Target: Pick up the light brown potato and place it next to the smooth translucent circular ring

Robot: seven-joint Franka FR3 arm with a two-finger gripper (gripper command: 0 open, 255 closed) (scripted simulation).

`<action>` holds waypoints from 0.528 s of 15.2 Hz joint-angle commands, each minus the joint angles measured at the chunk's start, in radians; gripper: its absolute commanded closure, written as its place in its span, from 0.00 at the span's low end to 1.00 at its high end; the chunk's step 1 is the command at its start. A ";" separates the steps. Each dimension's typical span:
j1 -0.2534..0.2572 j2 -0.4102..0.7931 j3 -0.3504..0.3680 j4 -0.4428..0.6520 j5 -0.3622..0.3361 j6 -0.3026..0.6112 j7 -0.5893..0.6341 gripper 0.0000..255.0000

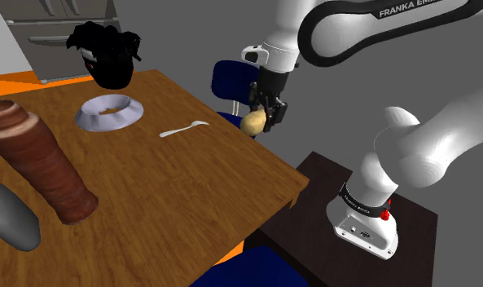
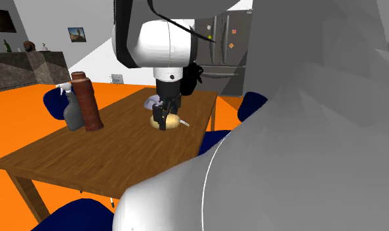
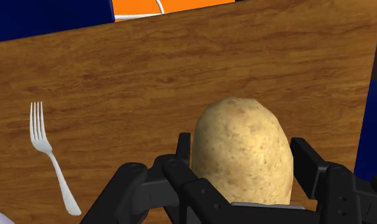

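From the shoulder view's left: the pale ring [image 1: 109, 112] sits on the wooden table [image 1: 191, 187] with a white fork [image 1: 182, 128] near it. Then comes the black gripper [image 1: 267, 117], fingers clamped on both flanks of the light brown potato [image 1: 252, 123], well apart from the ring, at the table's edge.

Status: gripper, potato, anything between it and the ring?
Gripper shut on potato, near table edge. Ring farther along table. Fork lies between them.
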 commanded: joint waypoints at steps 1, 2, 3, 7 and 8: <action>-0.004 0.082 -0.014 0.052 -0.004 0.028 -0.016 1.00; -0.005 0.127 -0.021 0.084 -0.005 0.042 -0.024 1.00; -0.005 0.172 -0.028 0.117 -0.005 0.054 -0.033 1.00; -0.005 0.343 -0.054 0.257 0.000 0.084 -0.066 1.00; -0.005 0.384 -0.060 0.294 0.003 0.087 -0.074 1.00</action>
